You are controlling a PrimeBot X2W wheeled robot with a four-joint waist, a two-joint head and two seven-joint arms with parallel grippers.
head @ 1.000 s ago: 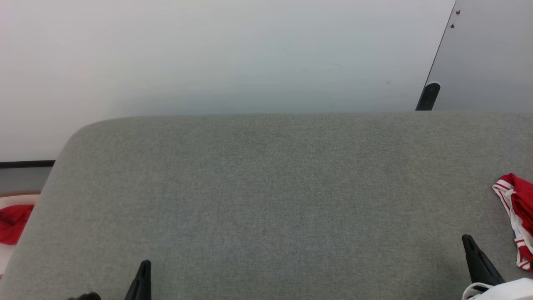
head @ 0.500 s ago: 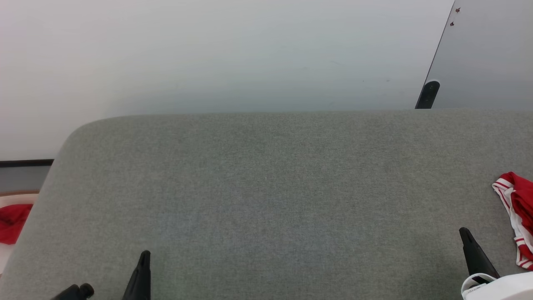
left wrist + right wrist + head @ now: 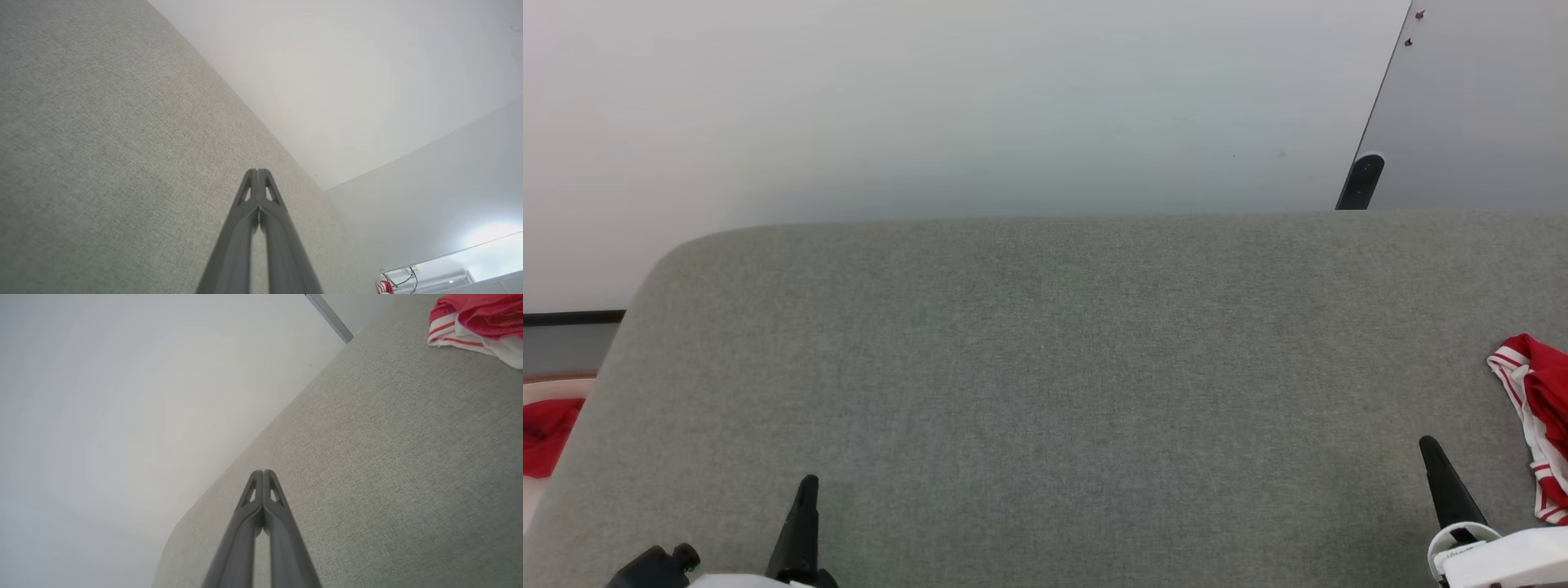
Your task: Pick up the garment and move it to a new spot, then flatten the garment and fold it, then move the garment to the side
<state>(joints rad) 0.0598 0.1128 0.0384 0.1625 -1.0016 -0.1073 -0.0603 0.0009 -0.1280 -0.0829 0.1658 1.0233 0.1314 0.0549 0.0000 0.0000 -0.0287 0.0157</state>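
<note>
The garment (image 3: 1534,408) is lying bunched at the right edge of the cushion (image 3: 1045,351), just right of the right gripper (image 3: 1431,451), whose fingers are pressing together. The left gripper (image 3: 806,488), fingers together too, is sitting far from it

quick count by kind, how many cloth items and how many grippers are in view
Cloth items: 2 (garment, red cloth)
Grippers: 2 (left gripper, right gripper, both shut)
Total: 4
</note>
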